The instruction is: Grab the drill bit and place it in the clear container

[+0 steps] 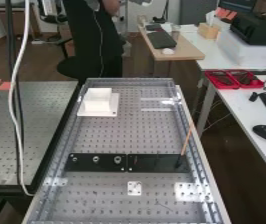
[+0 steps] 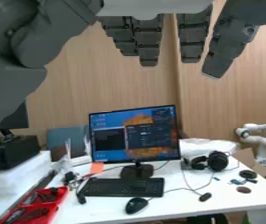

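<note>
Although nothing is gripped and the route looks uncluttered, several faults are foreseeable; clock directions are taken from the centre of the perforated worktop (image 1: 130, 135) in the high view. Its transparent rim could catch low knuckles if the approach were made too flat. The hand (image 2: 148, 42), wide and empty, hangs with its fingers nearly straight in the wrist view; closing before it is aligned would probably pinch air. Two black plates, (image 1: 84, 168) at eight o'clock and (image 1: 153, 164) at four, lie end to end; a skewed grasp might drag either. The white block (image 1: 98, 101), on its white base (image 1: 114, 103) at eleven o'clock, could be bumped by a wide sweep. What appears to be the clear container (image 1: 158, 103) lies at one o'clock; its faint edges and glare could cause a misjudged rim, so that the bit lands outside or tips it. The slender rod (image 1: 185, 142), leaning at three o'clock, could be knocked over by a stray finger. The drill bit cannot be singled out; presumably it is among the three round metal fittings (image 1: 96, 159) on the eight-o'clock plate, where their close spacing invites a wrong pick and a smooth shank might slip.
</note>
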Action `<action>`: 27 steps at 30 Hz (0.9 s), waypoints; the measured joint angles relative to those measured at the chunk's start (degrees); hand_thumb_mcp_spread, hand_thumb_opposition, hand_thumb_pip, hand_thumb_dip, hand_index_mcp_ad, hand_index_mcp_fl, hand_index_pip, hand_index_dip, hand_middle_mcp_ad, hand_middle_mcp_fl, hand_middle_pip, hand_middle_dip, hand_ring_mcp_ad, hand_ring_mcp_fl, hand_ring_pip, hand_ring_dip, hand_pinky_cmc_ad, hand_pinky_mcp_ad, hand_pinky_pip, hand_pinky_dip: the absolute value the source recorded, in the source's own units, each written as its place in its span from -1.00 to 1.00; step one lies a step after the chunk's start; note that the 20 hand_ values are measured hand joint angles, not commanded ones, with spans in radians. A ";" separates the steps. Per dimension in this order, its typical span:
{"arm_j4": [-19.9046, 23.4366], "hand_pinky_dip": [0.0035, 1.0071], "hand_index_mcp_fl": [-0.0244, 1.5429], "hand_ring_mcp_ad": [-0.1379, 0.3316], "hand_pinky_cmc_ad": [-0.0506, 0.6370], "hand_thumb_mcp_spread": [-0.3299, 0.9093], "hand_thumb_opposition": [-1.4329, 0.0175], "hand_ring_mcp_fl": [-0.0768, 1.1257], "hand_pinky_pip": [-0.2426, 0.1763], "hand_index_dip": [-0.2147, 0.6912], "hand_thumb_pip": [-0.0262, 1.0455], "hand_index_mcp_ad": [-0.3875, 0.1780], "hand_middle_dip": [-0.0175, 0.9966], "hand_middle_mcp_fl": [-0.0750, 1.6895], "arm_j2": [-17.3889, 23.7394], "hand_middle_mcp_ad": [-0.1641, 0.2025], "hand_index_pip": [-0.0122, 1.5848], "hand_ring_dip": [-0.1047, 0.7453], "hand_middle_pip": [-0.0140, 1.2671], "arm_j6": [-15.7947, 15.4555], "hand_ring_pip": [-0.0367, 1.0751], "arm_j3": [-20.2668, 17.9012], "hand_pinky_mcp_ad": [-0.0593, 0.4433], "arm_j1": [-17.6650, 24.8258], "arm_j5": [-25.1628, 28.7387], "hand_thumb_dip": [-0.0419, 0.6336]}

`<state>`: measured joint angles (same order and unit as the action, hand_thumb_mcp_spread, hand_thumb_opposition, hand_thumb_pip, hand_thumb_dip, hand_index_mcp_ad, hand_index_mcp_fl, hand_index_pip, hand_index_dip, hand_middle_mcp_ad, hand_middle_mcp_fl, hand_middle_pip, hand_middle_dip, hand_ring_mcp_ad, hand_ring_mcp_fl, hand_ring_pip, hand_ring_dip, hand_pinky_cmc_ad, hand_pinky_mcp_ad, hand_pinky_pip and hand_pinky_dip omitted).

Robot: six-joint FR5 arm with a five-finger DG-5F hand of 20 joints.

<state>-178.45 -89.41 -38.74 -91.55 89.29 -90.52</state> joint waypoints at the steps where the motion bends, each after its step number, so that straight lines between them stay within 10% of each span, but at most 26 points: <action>1: 0.10 -0.39 -0.96 0.71 0.39 -0.19 -0.02 -0.81 -0.43 -0.59 -0.75 0.74 -0.91 -0.90 -0.05 0.50 -0.89 -0.80 -0.74 0.08 -0.77 -0.13 0.42 -0.04 0.08 -0.86; 27: 13.74 -0.36 -0.94 0.77 0.39 -0.16 -0.04 -0.79 -0.50 -0.47 -0.66 0.77 -0.92 -0.90 -2.80 0.52 -0.88 -0.80 -0.73 0.71 -0.77 -11.52 0.42 -0.62 4.17 -0.86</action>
<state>-164.71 -92.21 -38.03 -103.08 88.68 -86.35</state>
